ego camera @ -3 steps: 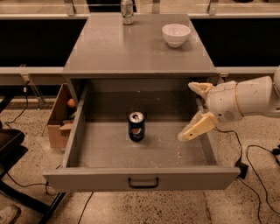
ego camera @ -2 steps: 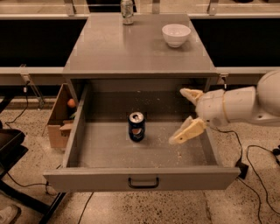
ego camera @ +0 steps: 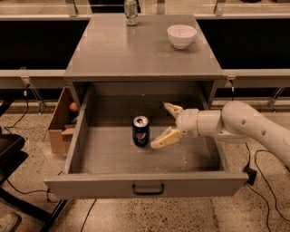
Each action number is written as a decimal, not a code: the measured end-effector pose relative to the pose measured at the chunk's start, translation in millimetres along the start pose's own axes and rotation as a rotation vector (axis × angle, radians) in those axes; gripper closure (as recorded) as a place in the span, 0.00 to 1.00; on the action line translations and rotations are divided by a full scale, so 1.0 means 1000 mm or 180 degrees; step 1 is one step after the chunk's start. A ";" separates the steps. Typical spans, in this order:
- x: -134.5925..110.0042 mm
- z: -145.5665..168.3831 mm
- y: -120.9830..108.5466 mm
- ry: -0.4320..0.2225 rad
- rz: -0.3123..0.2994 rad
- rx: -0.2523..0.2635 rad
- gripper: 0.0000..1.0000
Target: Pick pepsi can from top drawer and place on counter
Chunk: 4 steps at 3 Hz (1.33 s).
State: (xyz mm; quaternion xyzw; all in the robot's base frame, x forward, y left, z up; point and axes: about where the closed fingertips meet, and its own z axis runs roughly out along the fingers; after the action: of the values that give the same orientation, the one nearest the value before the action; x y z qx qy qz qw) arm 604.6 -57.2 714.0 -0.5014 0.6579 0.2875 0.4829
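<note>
Blue pepsi can [ego camera: 141,131] upright in top drawer [ego camera: 90,186], ungrasped. Wide-spread gripper [ego camera: 159,125] just beside can; lift and counter [ego camera: 136,50] placement pending.

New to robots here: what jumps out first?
A white robot arm reaches into the open top drawer, its gripper open beside an upright dark blue pepsi can. On the counter above sit a white bowl and a silver can.

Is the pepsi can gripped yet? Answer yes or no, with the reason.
No: the gripper is open beside the pepsi can, which stands upright on the floor of the top drawer.
</note>
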 end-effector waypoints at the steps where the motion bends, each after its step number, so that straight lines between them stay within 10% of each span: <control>1: 0.025 0.039 -0.011 -0.0226 0.0162 -0.0051 0.00; 2: 0.036 0.053 -0.011 -0.0387 0.0255 -0.0068 0.00; 4: 0.013 0.099 0.023 -0.0885 0.0322 -0.0423 0.42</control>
State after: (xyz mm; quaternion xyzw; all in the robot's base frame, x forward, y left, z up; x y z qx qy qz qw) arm 617.0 31.0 662.8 -0.4538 0.5886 0.4209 0.5200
